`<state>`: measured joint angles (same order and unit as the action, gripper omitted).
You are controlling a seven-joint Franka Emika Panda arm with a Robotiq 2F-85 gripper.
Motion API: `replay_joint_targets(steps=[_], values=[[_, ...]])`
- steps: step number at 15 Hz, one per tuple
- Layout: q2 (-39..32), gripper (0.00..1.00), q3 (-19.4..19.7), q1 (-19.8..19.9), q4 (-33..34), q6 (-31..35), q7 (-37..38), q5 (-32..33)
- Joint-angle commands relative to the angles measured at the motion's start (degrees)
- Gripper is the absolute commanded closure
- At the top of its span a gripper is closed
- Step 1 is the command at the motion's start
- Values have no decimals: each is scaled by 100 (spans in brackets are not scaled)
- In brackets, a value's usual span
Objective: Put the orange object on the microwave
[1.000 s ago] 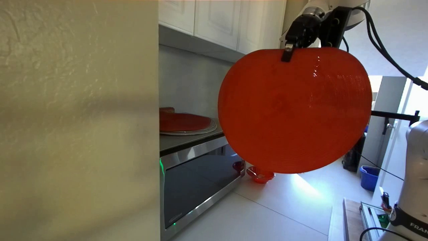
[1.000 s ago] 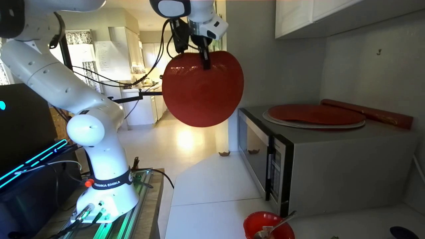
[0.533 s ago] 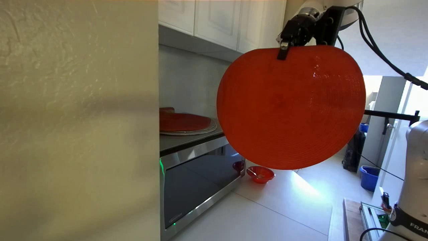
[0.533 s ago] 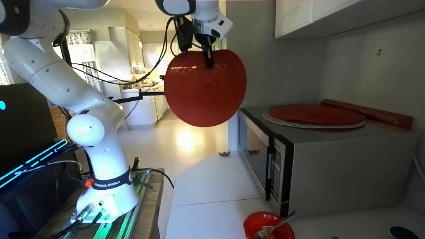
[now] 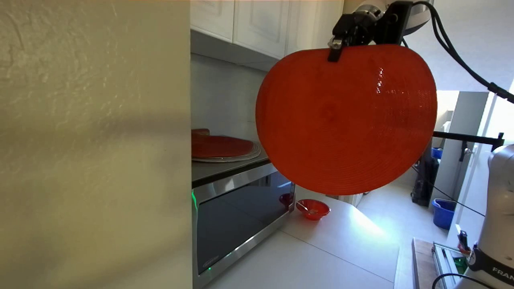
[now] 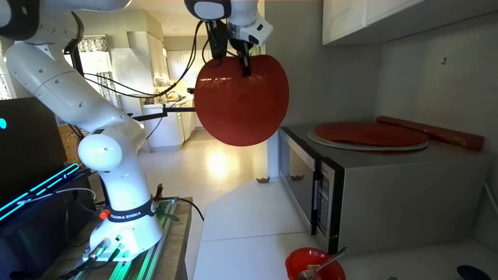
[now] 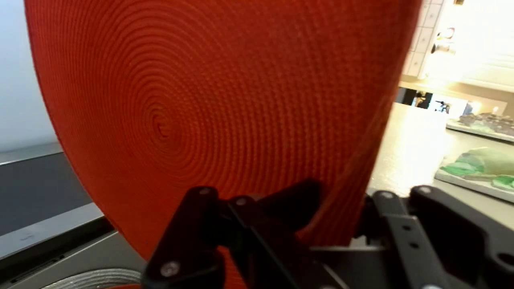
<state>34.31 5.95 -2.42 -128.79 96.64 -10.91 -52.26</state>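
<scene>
The white table (image 6: 253,217) extends, in an exterior view, over the lower middle of the frame and to the lower right. The robot arm (image 6: 74,85) takes the left side of the frame, and its upper part passes along the top edge. The silver microwave (image 6: 408,202) stands on the white table and fills much of the right side. The orange disc (image 5: 345,120) is, in an exterior view, right of the centre of the frame; it hangs upright in the air, a little curved, and in the picture it covers the far top corner of the microwave. A second red disc (image 6: 369,131) lies flat on top of the microwave, over pale round mats (image 6: 321,142). A long red object (image 6: 430,133) lies just beside them, at the right of the frame. The hand (image 6: 246,70), at the top centre, is grasping the orange disc by its upper edge, with one black finger (image 5: 334,55) on the visible face. A red bowl (image 6: 299,260) sits on the white table at the bottom of the frame, near the microwave, and a spoon (image 6: 330,260) leans inside it.
</scene>
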Motion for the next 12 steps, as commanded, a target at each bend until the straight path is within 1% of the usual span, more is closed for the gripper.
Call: replay_joint_targets(steps=[1,4,6,11,12], values=[[-377,100,-273,-13,364,291,108,-905],[-702,100,-554,-14,585,959,-112,-1681],[-1035,100,-706,0,811,1516,-336,-2059],[-1915,100,-844,-21,1440,2659,-894,-2672],[-2075,100,-845,-60,1525,2939,-1256,-2987]])
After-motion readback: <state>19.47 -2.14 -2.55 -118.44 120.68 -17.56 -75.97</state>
